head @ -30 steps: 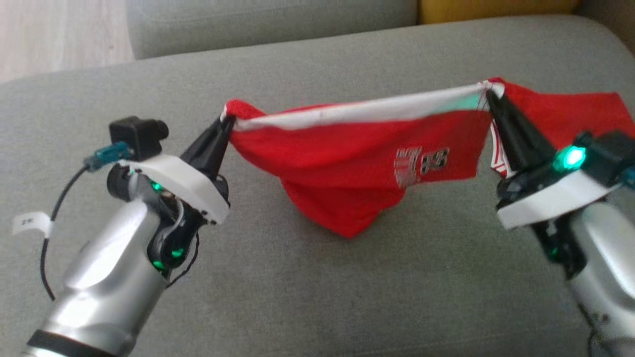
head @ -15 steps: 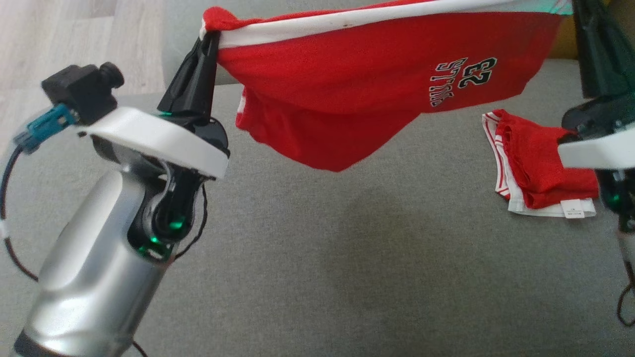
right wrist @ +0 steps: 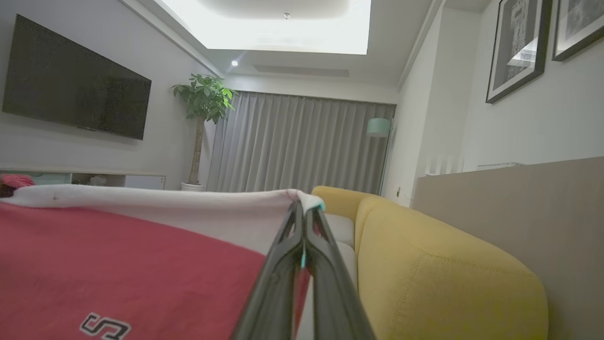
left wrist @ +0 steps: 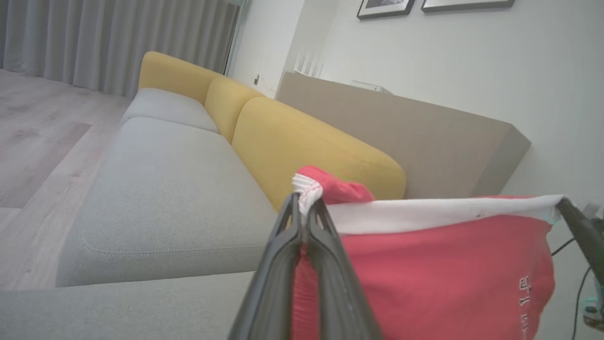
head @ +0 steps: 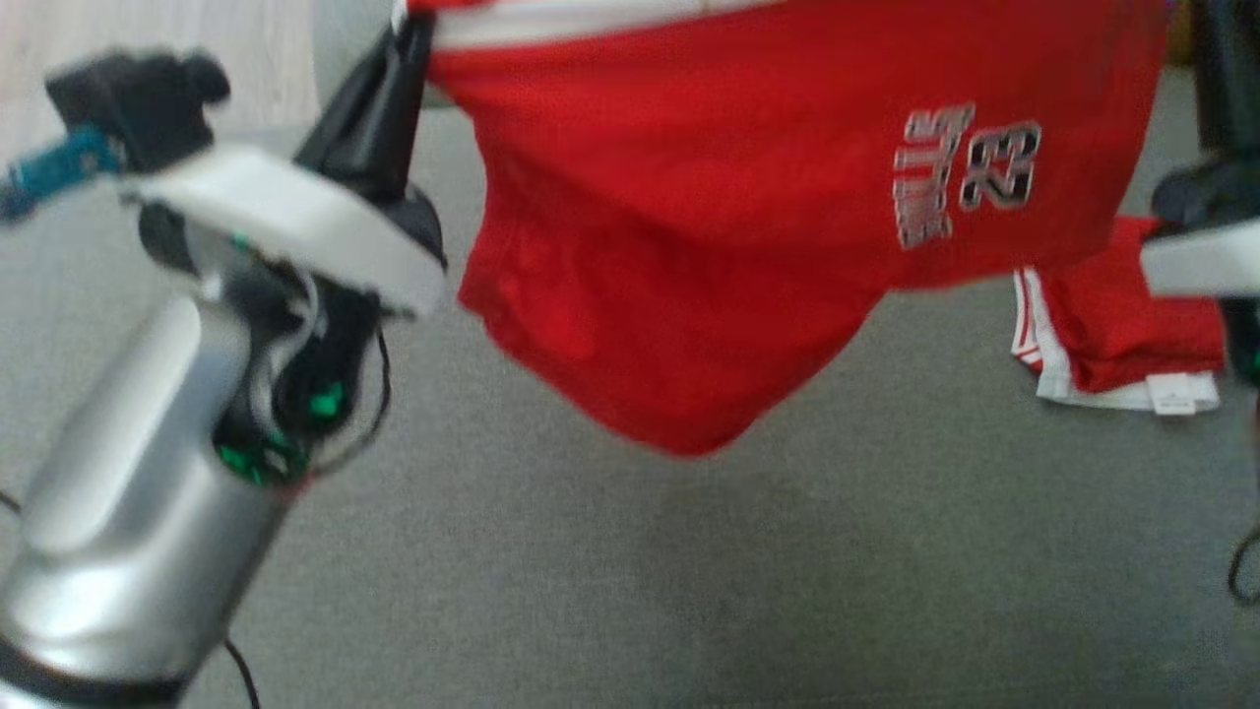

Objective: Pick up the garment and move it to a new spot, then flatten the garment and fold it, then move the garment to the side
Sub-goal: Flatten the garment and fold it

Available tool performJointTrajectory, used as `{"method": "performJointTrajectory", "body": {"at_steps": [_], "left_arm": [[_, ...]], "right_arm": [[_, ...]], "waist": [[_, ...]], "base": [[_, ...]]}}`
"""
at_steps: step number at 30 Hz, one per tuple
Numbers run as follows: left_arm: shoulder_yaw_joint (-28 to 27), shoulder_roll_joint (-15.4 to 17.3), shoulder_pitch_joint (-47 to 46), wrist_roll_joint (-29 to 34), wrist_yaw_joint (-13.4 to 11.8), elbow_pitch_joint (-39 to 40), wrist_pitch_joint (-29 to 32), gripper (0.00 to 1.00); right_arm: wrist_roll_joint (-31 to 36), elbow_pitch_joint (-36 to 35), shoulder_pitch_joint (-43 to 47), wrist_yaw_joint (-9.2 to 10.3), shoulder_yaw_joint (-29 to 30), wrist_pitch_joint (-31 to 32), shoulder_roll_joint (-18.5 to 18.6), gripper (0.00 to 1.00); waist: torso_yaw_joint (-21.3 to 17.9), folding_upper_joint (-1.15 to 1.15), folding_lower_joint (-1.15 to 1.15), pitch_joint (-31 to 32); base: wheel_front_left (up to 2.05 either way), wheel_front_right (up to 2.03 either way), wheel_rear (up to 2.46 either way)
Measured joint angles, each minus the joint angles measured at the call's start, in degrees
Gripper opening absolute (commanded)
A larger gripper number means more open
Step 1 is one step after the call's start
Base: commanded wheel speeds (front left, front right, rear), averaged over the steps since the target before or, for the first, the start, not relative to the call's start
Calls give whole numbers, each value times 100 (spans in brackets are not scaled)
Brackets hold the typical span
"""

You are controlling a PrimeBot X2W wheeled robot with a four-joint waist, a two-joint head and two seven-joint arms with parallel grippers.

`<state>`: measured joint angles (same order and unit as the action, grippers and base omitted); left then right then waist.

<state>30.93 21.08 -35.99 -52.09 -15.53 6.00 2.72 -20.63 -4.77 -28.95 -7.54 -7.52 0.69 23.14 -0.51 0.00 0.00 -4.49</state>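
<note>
Red shorts hang above the grey sofa seat, white waistband clamped at 11 o'clock by the left gripper and at 1 o'clock by the right gripper, so carry them taut and level; counted: two grippers, two garments, the other a folded red garment at 3 o'clock.

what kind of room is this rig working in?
Most likely a home living room: a grey sofa with yellow back cushions, a wall-mounted TV, a potted plant and floor-length curtains.
</note>
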Motion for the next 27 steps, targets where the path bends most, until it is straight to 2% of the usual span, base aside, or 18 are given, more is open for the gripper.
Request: {"method": "performJointTrajectory", "body": {"at_steps": [5,8,14,18,23,24,25,27], "left_arm": [[-49,-104,-1084,3,191,-946,170,0],[-97,-211,-1886,109,353,-1646,118,0],[-277,-575,-3383,441,781,-2934,-686,0],[-337,-846,-3481,445,1070,-3813,-1047,0],[247,-981,-2881,603,1538,-4771,-1113,0],[247,-981,-2881,603,1538,-4771,-1113,0],[446,-1040,-2606,673,1688,-5087,-1112,0],[646,-1057,-2383,762,1813,-5341,-1104,0]], "right_arm": [[-108,625,-1293,0,-536,66,137,0],[-209,1299,-2327,0,-889,-27,147,0],[-246,2783,-4066,0,-1103,-738,-76,0],[-321,3645,-4137,0,-1457,-1026,-389,0],[-561,4551,-3545,0,-2313,-984,-487,0],[-561,4551,-3545,0,-2313,-984,-487,0],[-699,4791,-3323,0,-2699,-878,-477,0],[-891,4907,-3178,0,-3015,-821,-457,0]], "waist": [[-24,0,0,-550],[-50,0,1,-936],[-79,0,2,-1667],[-45,0,3,-1992],[95,0,1,-2163],[95,0,1,-2163],[152,0,2,-2171],[202,0,1,-2154]], "base": [[0,0,0],[0,0,0],[0,0,0],[0,0,0],[0,0,0],[0,0,0],[0,0,0],[0,0,0]]}}
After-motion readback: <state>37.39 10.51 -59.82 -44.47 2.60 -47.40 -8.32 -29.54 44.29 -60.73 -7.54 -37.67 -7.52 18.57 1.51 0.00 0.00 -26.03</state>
